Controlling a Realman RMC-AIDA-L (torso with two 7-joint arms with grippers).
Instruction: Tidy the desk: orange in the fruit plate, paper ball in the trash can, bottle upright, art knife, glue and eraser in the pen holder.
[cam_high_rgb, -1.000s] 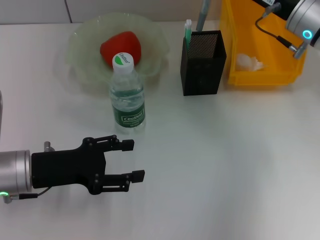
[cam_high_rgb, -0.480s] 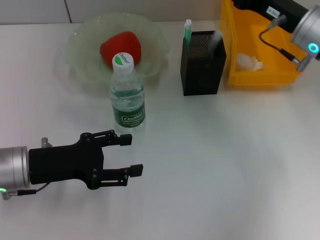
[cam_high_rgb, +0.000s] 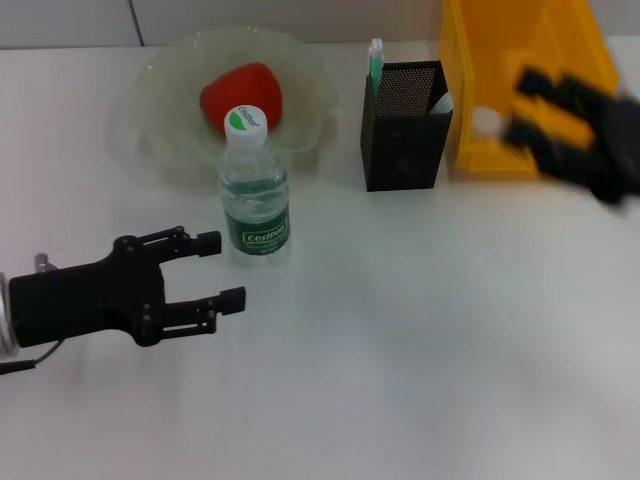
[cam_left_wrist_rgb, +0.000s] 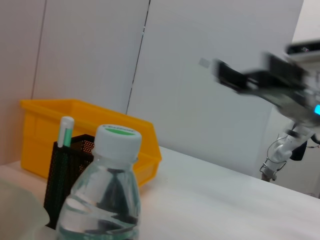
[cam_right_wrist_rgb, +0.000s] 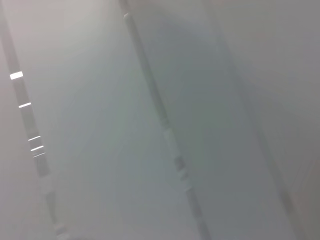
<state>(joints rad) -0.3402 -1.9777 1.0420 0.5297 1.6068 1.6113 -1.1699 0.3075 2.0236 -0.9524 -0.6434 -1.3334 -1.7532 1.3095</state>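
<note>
A: Where does the water bottle (cam_high_rgb: 255, 185) sit relative to the left gripper (cam_high_rgb: 215, 270)?

B: Just ahead of the fingertips, slightly toward the robot's right, standing upright on the white bench (cam_high_rgb: 400, 340) with its green-and-white cap on top. The left gripper is spread wide, nothing between its fingers, and apart from the bottle.

A: How would the bottle handle if it had to be gripped?

B: I'd judge it thin clear plastic holding water, so it has some weight, a smooth slippery wall, and it dents under a hard squeeze. The labelled middle band is the best place to take it; the narrow neck under the cap would let it swing.

A: And beyond it?

B: Past the bottle is the pale fruit plate (cam_high_rgb: 160, 100), carrying a round red-orange fruit (cam_high_rgb: 240, 90), presumably the task's orange. It looks firm and rollable, best pinched across its widest part.

A: The right side?

B: The right gripper (cam_high_rgb: 575, 135) hangs blurred over the near edge of the yellow trash bin (cam_high_rgb: 480, 60); its fingers are parted. Beside it, toward the left gripper, is the black mesh pen holder (cam_high_rgb: 400, 140), with a green-and-white stick-shaped item (cam_high_rgb: 376, 60) and a pale piece poking out. Those are light, rigid things, and they need a narrow pinch.

A: Is the paper ball visible?

B: Something white lies in the bin, mostly hidden behind the right gripper, so I can't be sure.
</note>
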